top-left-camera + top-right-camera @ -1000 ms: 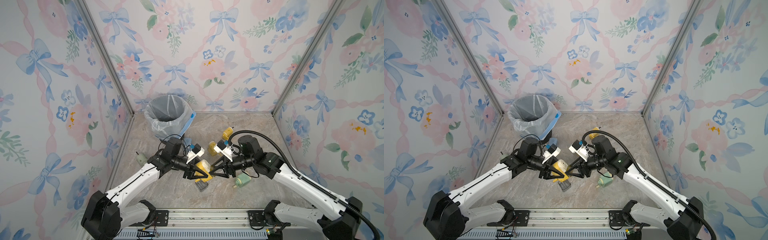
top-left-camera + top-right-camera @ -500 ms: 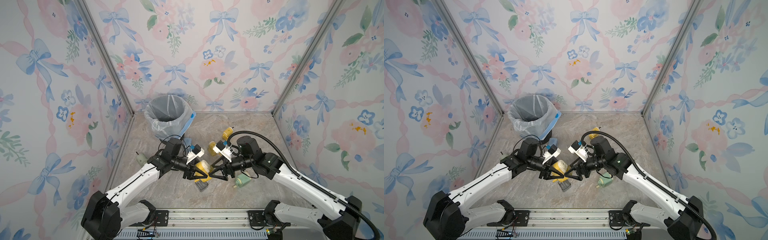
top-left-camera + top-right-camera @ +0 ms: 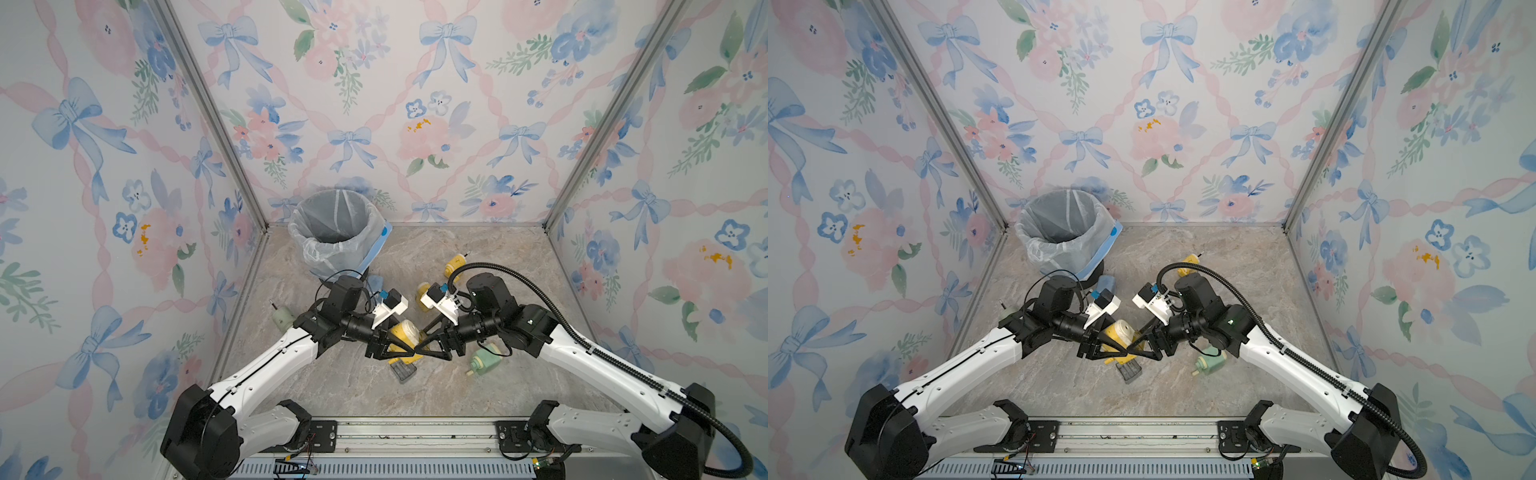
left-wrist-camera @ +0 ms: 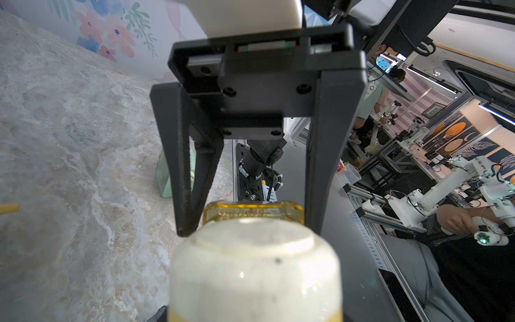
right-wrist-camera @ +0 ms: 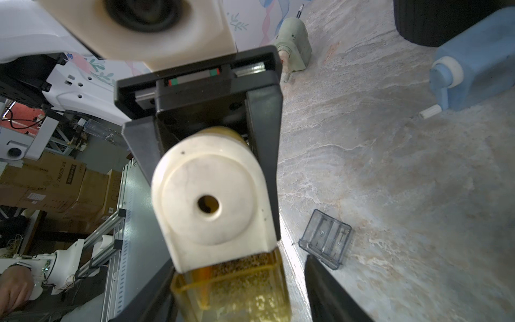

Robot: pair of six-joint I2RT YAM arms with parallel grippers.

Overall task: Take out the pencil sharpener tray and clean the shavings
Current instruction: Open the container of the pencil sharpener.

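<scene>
Over the middle of the tabletop (image 3: 498,395), toward its near edge, your left gripper (image 3: 408,351) is clamped on the body of a yellow pencil sharpener (image 5: 211,200). Its black fingers (image 5: 264,156) press both flanks, and the cream front face is turned toward your right arm. Your right gripper (image 3: 421,350) meets it nose to nose: its fingers (image 4: 328,153) stand on either side of the amber shavings tray (image 5: 231,290), which juts out from under the cream face and carries a layer of brown shavings (image 5: 242,260). The views do not settle whether those fingers press the tray or merely bracket it. Just toward the near edge from the pair, a loose smoke-clear tray (image 3: 402,371) lies on the marble-pattern surface. A green sharpener (image 3: 484,361) lies beside your right wrist and another green one (image 3: 284,318) by the left edge. A yellow one (image 3: 455,262), a second yellow one (image 3: 423,297) and a blue one (image 5: 473,64) lie farther back. The lined waste bin (image 3: 328,257) stands in the far left corner.
</scene>
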